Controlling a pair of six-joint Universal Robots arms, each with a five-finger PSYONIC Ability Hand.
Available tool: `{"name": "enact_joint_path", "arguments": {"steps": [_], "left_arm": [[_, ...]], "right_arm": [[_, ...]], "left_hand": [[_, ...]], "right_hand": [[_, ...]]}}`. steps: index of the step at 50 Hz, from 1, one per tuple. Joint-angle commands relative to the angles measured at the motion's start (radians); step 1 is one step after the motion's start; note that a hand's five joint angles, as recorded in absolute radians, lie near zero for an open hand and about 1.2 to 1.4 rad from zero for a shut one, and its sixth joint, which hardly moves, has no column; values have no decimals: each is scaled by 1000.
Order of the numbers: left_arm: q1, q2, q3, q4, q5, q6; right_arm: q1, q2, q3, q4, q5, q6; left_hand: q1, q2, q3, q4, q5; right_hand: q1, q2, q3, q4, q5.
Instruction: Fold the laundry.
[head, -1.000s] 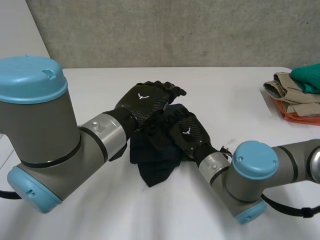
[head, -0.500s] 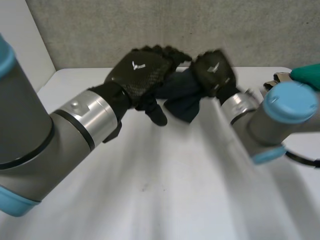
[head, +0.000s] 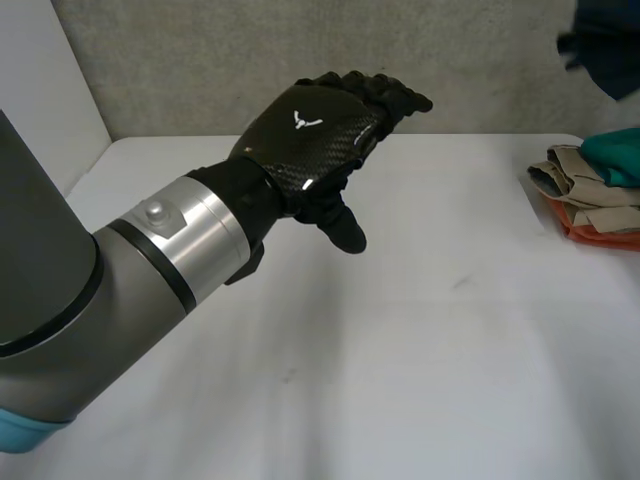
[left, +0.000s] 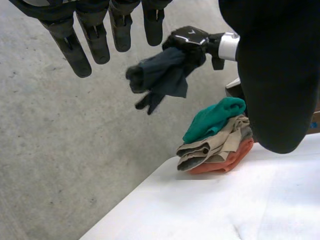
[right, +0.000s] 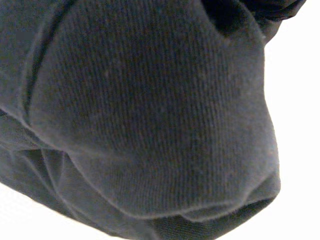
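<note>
Find tabletop (head: 420, 350) bare across its middle, where the dark cloth lay bunched under both hands 1.0 s ago. Find left arm (head: 60, 330) raised over the near-left part of the tabletop, reaching toward its middle. See stack of folded laundry (head: 595, 190) (green over beige over orange) unmoved at the right edge, toward the far-right corner.

Locate dark cloth (left: 162, 75) off the tabletop altogether: lifted as a loose bundle, hanging in the air above that stack and apart from it in the left wrist view. Read right hand (left: 192, 40) as curled tight round the top of the bundle, carrying it alone. Read left hand (head: 310, 140) as let go: fingers nearly straight, thumb out, nothing held, hovering above the middle of the tabletop, well apart from the cloth.

Judge the change as a transfer rather than a fold: cloth taken up in a bunch and moved toward the finished stack. Cannot verify neatness of the fold; right wrist view gives rounded folds of dark fabric close up, no edges to check.
</note>
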Motion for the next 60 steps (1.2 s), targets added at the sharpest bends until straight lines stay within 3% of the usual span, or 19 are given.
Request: {"name": "enact_joint_path", "arguments": {"steps": [1,5,12,20,21,23,24,25,26,31,32,35,43,48,60], "left_arm": [[-22,-7,-2,0,1,1],[-24,-7,-6,0,1,0],[-28,-7,-25,2,1,0],[-28,-8,-36,3,2,0],[-28,-7,-36,3,2,0],[-30,-5,-36,3,2,0],[-30,-5,-36,3,2,0],[-30,-4,-36,3,2,0],[-30,-4,-36,3,2,0],[-39,3,-36,3,1,-2],[-42,6,-35,3,1,-2],[-56,10,-35,2,1,-2],[-65,44,-35,0,-6,-6],[-61,69,-22,2,-22,-17],[71,107,-36,-6,-370,-75]], "right_arm": [[-117,78,40,8,-155,19],[-174,146,70,3,-216,19],[-209,235,100,-5,-242,2],[-237,229,179,-69,-330,-26],[-237,221,186,-71,-328,-26],[-237,197,198,-68,-319,-24],[-237,162,213,-62,-299,-26],[-237,142,225,-60,-287,-24],[-237,122,241,-58,-270,-24],[-248,-22,345,-31,-137,-24],[-257,-88,386,15,-77,-27],[-271,-160,419,102,-13,-39],[-347,-288,379,455,145,-214],[-312,-375,380,495,265,-262],[60,-707,711,425,250,-147]], "left_hand": [[13,-5,-18,-6,-28],[13,-5,-18,-6,-28],[16,-2,-15,-3,-25],[16,-2,-15,-3,-25],[16,-2,-15,-3,-25],[16,-2,-15,-3,-25],[16,-2,-15,-3,-25],[16,-2,-15,-3,-25],[16,-2,-15,-3,-25],[16,-2,-15,-3,-25],[16,-2,-15,-3,-25],[16,-2,-15,-3,-25],[13,-5,-18,-6,-28],[19,1,-12,0,-22],[16,-2,-15,-3,-25]], "right_hand": [[402,266,271,197,300],[402,266,271,197,300],[402,266,271,197,300],[402,266,271,197,300],[362,226,231,158,260],[-158,-294,-289,-363,-260],[-594,-730,-725,-798,-696],[-782,-917,-912,-986,-883],[-820,-956,-951,-1024,-922],[-820,-956,-951,-1024,-922],[-820,-956,-951,-1024,-922],[-820,-956,-951,-1024,-922],[-820,-956,-951,-1024,-922],[-820,-956,-951,-1024,-922],[-820,-956,-951,-1024,-922]]}}
